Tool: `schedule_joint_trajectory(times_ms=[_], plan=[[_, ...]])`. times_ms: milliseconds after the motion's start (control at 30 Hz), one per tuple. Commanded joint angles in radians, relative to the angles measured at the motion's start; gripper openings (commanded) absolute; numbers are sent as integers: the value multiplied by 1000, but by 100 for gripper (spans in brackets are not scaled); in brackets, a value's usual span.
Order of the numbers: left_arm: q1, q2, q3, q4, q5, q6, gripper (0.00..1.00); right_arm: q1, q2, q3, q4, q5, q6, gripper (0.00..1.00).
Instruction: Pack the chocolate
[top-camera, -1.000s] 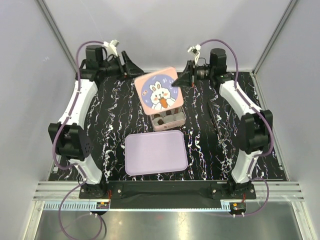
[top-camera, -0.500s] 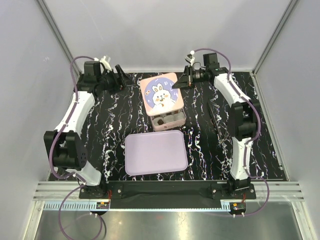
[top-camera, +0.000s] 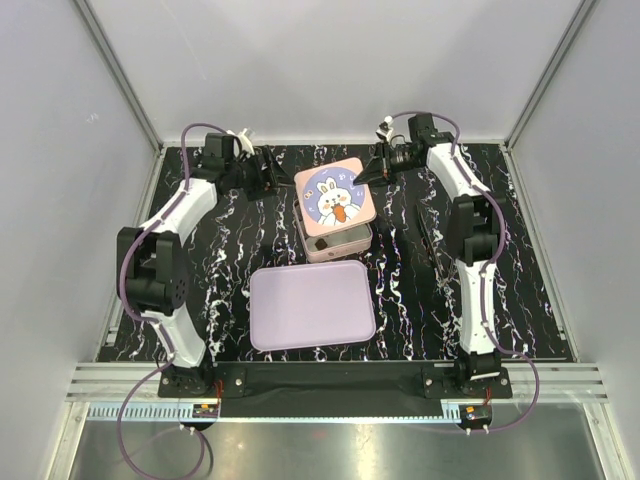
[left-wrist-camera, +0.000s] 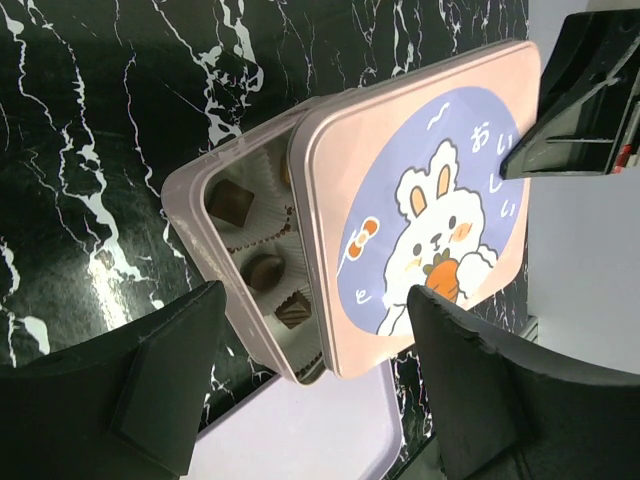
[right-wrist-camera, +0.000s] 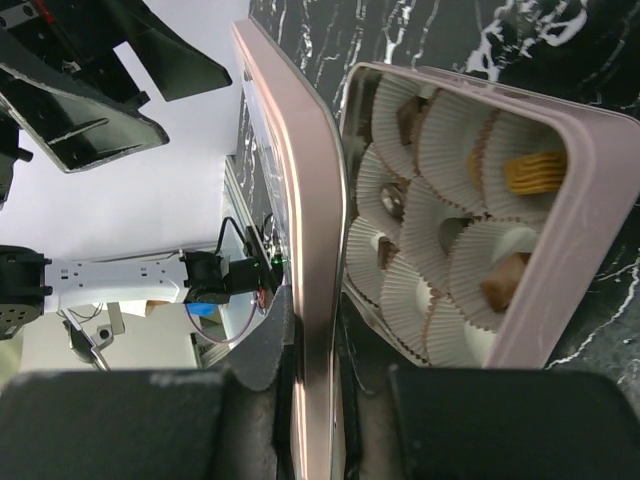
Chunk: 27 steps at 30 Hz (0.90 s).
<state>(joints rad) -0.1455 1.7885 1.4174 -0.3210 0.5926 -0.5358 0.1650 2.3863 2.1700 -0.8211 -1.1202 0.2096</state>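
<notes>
1. Step in hand, by the look of it: closing the lid (top-camera: 336, 195) over the tin (top-camera: 340, 243). Right pincer (top-camera: 372, 174) pinched narrow on the lid's 2 o'clock corner. Left pincer (top-camera: 272, 176) spread wide, holding nothing, just off the lid's 9 o'clock edge.
2. Chocolate (left-wrist-camera: 231, 201) lying in white paper cups (right-wrist-camera: 450, 130) inside the tin, mid-bench (top-camera: 220, 250).
3. Lid askew, overhanging toward 12 o'clock, cups at 6 o'clock uncovered. Best to draw it toward 6 o'clock, level it and match the rims before lowering, without crushing cup frills.
4. Little room at 12 o'clock, with the enclosure wall close behind both pincers. Tray (top-camera: 311, 305) rim just beside the tin at 6 o'clock. Open marble at 3 and 9 o'clock for backing away.
</notes>
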Motion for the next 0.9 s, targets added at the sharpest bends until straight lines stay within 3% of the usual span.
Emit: schedule_joint_trajectory(times_ms=[0, 467, 867], plan=[[-2, 22, -11, 91, 30, -16, 79, -1, 43, 59, -78, -44, -36, 0], [-22, 86, -58, 221, 78, -87, 79, 2, 106, 60, -44, -159, -19, 0], [-34, 121, -55, 258, 85, -105, 78, 10, 119, 34, -61, -141, -18, 0]])
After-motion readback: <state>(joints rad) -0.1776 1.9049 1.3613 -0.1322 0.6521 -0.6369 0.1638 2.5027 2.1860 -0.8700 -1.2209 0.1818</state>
